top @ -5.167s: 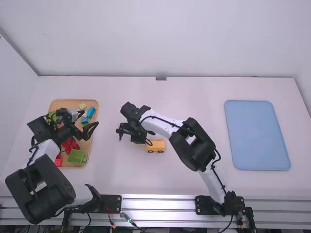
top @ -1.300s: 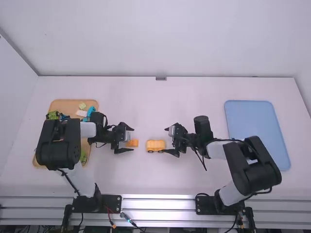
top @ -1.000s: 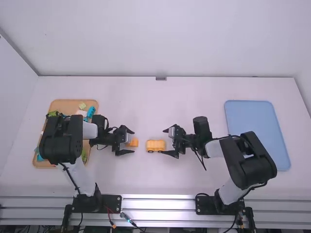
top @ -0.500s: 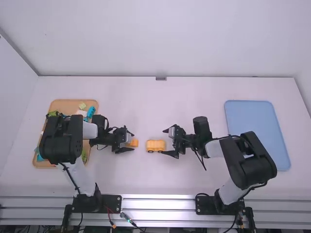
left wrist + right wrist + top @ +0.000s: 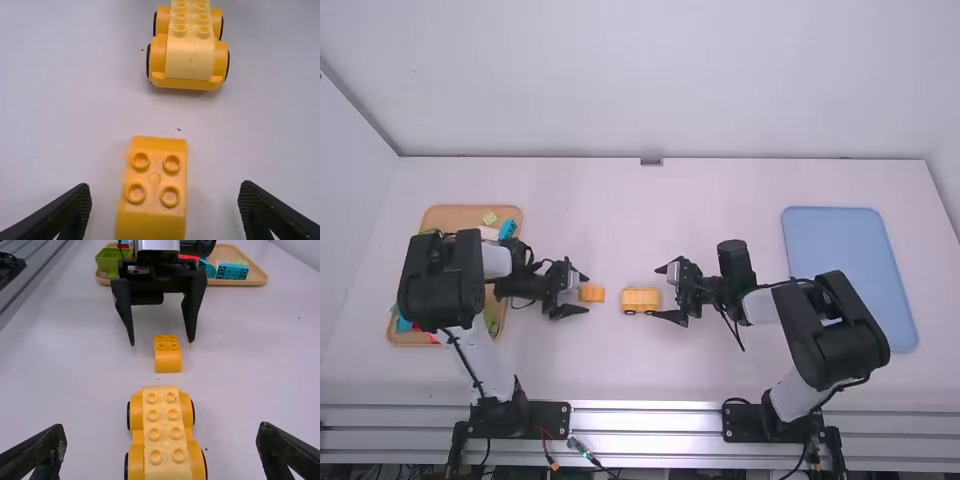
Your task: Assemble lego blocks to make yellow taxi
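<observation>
Just left of the small yellow block [image 5: 592,293], my left gripper [image 5: 584,291] stands open in the high view. My right gripper [image 5: 663,294] is open at the right end of the yellow wheeled base [image 5: 641,300]. In the left wrist view the four-stud yellow block [image 5: 154,187] lies ahead of and between the spread fingers of my left gripper [image 5: 165,212], with the wheeled base [image 5: 190,52] beyond it. The right wrist view has the studded base [image 5: 166,440] between the wide-apart fingers of my right gripper [image 5: 161,452]. A gap separates block and base.
A wooden tray [image 5: 455,214] with several coloured blocks stands at the left, partly under the left arm. Green [image 5: 107,261] and blue blocks [image 5: 232,271] show in it. A blue tray [image 5: 850,280] lies at the right.
Both arms came to opposite ends of the block and base. In the last half second my left gripper has drawn back slightly leftward from the small block; the right arm has kept still.
</observation>
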Robot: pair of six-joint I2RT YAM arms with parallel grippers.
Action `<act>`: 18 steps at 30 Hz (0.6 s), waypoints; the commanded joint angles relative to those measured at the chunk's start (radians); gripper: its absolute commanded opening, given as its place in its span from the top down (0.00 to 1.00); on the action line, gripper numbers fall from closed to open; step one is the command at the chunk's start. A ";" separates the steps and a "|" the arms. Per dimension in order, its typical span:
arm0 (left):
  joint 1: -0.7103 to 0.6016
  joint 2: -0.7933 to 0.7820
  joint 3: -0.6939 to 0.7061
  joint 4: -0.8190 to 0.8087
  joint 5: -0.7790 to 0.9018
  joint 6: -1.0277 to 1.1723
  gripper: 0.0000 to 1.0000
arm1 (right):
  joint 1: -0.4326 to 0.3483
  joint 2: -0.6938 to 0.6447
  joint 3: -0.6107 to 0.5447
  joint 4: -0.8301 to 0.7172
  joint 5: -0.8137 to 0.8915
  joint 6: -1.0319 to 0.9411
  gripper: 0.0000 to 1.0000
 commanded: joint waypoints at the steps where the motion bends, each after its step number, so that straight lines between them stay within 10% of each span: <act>1: -0.020 0.010 -0.024 0.035 0.043 0.028 0.21 | -0.005 0.007 -0.010 0.002 -0.016 0.003 0.01; 18: -0.023 0.010 -0.080 0.204 0.054 -0.117 0.58 | -0.003 0.007 -0.010 0.002 -0.017 0.003 0.01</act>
